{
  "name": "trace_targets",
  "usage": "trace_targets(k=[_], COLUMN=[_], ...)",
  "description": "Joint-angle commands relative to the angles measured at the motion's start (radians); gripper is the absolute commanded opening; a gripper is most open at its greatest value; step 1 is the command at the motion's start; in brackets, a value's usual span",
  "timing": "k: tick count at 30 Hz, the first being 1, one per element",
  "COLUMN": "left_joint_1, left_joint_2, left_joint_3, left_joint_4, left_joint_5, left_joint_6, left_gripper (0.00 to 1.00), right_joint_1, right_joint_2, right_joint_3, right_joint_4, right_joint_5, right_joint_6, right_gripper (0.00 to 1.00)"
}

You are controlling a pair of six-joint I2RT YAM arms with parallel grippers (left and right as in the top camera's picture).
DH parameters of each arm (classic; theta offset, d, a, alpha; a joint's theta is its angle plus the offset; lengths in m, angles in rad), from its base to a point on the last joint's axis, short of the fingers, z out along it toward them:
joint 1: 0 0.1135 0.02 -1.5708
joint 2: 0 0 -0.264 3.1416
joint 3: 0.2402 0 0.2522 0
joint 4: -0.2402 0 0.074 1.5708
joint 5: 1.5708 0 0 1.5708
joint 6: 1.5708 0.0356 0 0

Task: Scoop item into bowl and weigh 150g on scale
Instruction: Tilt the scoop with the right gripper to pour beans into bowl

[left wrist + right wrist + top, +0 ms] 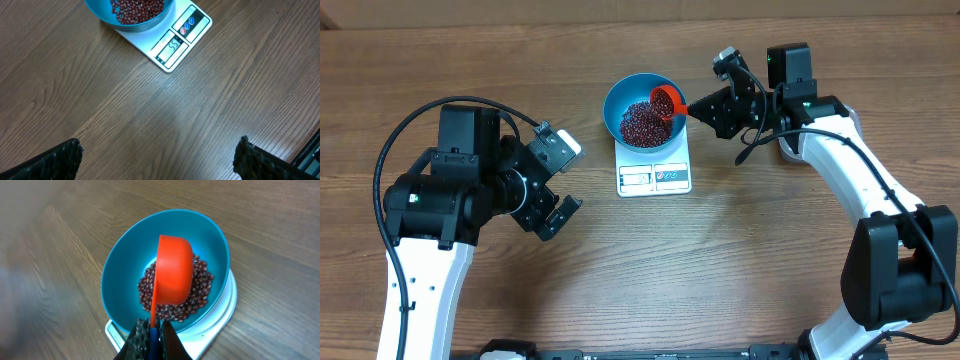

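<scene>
Right wrist view: the right end effector [150, 332] is clamped on the handle of the red-orange measuring cup [175, 272], which is held over the blue bowl [117, 275]. Just below the cup, beans [202, 287] cover the bowl's bottom, and the bowl sits on the white scale [227, 307]. Its display [173, 45] seems to show only two digits, so more scoops are likely needed. The left end effector [157, 162] hangs with its fingers apart, holding nothing, over the counter [225, 100] near the scale.

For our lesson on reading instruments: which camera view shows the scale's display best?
The left wrist view: the scale is close, its display unobstructed, digits showing. Overhead shows the display tiny and unreadable. The right wrist view shows only the scale's white edge under the bowl.
</scene>
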State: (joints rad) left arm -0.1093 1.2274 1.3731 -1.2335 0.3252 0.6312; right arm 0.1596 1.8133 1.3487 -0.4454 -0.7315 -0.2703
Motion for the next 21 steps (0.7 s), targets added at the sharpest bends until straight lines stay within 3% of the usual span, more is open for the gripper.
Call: trace_targets(k=[1, 21], left_joint_1=[-0.002, -0.002], left_joint_2=[0.002, 0.002], left_joint_3=[-0.005, -0.005], left_joint_4=[0.000, 0.001], left_joint_5=[0.000, 0.000], left_joint_6=[-0.010, -0.010], left_gripper=[1.00, 1.00], right_joint_1=[0.005, 0.068], right_joint_2=[0.006, 0.006], right_joint_3=[0.026, 0.026], right_joint_4=[0.008, 0.044], right_joint_5=[0.002, 0.154], right_joint_6=[-0.101, -0.217], right_gripper=[0.04, 0.04])
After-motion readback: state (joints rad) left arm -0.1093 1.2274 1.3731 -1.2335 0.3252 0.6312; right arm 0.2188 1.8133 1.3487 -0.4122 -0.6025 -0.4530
